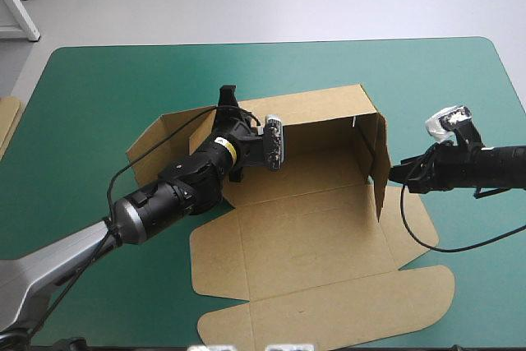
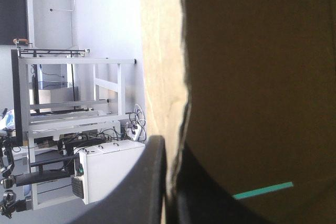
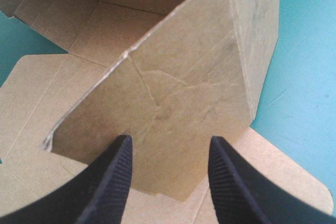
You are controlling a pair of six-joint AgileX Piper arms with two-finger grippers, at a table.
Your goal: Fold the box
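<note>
**Box (image 1: 312, 240) half raised at mid-surface, back wall in a pinch**

Lies in the middle of the teal-green surface (image 1: 99, 96), its front flap reaching the near edge. Stands with the back wall (image 1: 320, 108) and the right wall (image 1: 380, 162) upright, the left wall (image 1: 160, 141) splayed outward, and the lid (image 1: 329, 302) flat toward the near edge.

Caught at the top of the back wall by the left jaws, all but closed with the sheet between them, as the left wrist view shows. Faced at the right wall by the right jaws, part open and holding nothing. In the right wrist view the wall's outer face sits just ahead of them. Cannot tell whether touching.

Judged light and thin. Looks stiff across each panel and ready to hinge only at the scored creases. Apt to spring back when let go, and to slide on the cover if pushed low. Shows wrinkles on the right wall's face, so likely to buckle under a hard squeeze.

Best taken by a free edge, thin sheet nipped between the jaws, close to a corner where two walls meet, with the opposite side braced.

Flanked at the surface's left edge by a sliver of spare board (image 1: 6, 125), well apart.
</note>
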